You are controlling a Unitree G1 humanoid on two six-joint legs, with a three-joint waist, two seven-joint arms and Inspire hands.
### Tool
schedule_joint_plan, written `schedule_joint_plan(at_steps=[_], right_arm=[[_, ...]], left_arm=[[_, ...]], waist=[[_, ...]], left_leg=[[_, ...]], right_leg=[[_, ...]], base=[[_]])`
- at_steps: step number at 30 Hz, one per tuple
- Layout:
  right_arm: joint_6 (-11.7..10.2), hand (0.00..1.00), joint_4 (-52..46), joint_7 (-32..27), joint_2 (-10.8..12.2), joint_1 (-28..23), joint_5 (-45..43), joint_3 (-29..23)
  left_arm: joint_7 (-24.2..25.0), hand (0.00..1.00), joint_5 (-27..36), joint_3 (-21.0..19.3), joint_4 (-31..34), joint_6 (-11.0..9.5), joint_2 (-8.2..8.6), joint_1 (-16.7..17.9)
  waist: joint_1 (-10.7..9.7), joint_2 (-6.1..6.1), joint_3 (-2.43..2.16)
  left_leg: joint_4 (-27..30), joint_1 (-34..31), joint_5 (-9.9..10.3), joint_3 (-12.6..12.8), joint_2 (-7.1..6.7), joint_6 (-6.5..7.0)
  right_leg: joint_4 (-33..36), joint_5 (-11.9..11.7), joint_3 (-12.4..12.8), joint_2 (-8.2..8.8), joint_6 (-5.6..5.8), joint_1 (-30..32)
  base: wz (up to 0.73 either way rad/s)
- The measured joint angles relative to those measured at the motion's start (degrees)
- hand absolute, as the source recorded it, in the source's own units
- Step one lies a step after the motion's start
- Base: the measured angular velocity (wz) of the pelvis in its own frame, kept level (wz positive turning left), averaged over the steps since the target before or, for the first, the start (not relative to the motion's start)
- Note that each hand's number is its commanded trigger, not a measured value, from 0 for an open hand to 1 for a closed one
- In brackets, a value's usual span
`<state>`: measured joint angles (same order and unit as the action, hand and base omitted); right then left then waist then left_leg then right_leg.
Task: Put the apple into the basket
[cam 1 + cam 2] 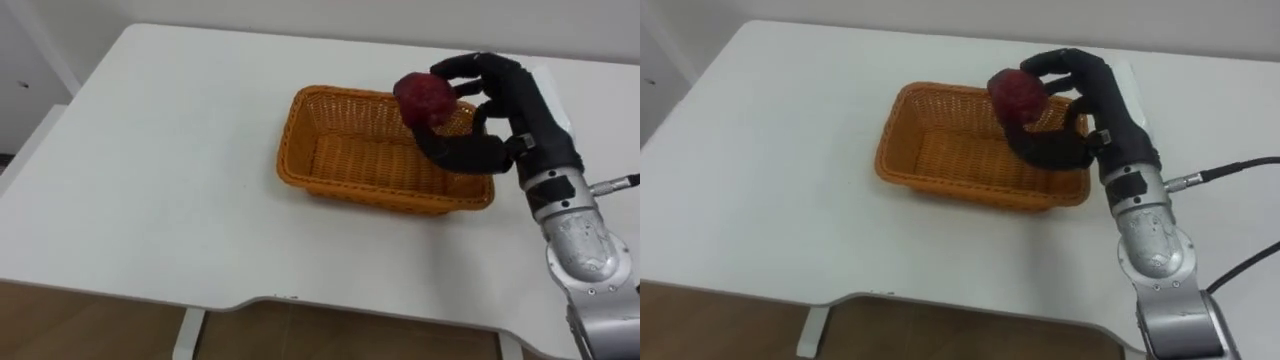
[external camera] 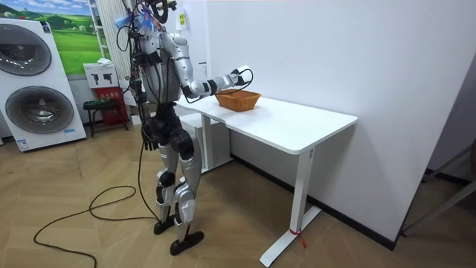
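A dark red apple (image 1: 424, 97) (image 1: 1017, 95) is held over the right end of an orange wicker basket (image 1: 345, 158) (image 1: 940, 155). My right hand (image 1: 500, 100) (image 1: 1090, 100) is curled round the apple, its thumb reaching below the fruit, above the basket's right end. The basket's inside looks bare. In the room view my right arm stretches out over the basket (image 2: 238, 99), and my left hand (image 2: 149, 136) hangs at my side by my hip.
The basket sits on a white table (image 1: 150, 180) (image 2: 297, 126) that stands against a white wall. I stand at the table's long side. Washing machines (image 2: 37, 82) and a small stool (image 2: 100, 112) stand behind me on the wooden floor.
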<state>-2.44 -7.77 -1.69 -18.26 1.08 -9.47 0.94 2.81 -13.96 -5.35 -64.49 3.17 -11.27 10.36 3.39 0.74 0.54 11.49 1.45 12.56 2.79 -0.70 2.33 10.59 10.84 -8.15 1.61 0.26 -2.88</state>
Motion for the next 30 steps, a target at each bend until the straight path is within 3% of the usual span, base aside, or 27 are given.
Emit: schedule_joint_plan(at_steps=[10, 15, 21, 30], right_arm=[[-0.1, 0.00, -1.0, -0.2, 0.0, 0.0, 0.1, -0.1], [-0.2, 0.00, -0.9, -2.6, 0.0, 0.0, 3.0, -2.8], [-2.2, 0.00, -0.8, -12.0, 0.0, 0.2, 3.8, -15.9], [-5.0, 0.00, 3.0, -32.9, -0.4, -0.2, 13.6, -33.5]], left_arm=[[-1.1, 0.00, 0.9, -0.1, 0.0, -1.8, 0.05, -1.3], [-1.1, 0.00, 1.7, -0.3, 0.0, -1.9, 0.11, -1.0], [-1.4, 0.00, 2.0, -5.2, -0.5, -2.4, 0.19, 1.3], [-2.8, 0.00, 1.9, -8.6, 0.0, -2.8, -0.01, 7.2]], waist=[[-0.1, 0.91, -0.77], [-0.6, 1.00, -0.72], [-2.1, 1.14, -0.62], [-7.6, 1.86, -0.69]], left_leg=[[-0.1, 0.4, 0.0, -0.2, -0.01, 0.02], [-0.3, 1.3, 0.0, 0.2, -0.03, 0.02], [-0.1, 1.0, 0.0, 0.2, -0.05, 0.02], [0.0, 0.1, 0.0, 0.4, -0.07, 0.02]], right_leg=[[-0.2, 0.0, 0.1, 0.04, 0.00, -0.2], [-1.0, -0.1, 0.2, 0.04, 0.01, -1.2], [-0.8, -0.1, 0.0, 0.06, 0.01, -1.0], [-0.7, -0.1, 0.2, -0.06, 0.01, 0.0]], base=[[0.00], [-0.01], [0.01], [-0.01]])
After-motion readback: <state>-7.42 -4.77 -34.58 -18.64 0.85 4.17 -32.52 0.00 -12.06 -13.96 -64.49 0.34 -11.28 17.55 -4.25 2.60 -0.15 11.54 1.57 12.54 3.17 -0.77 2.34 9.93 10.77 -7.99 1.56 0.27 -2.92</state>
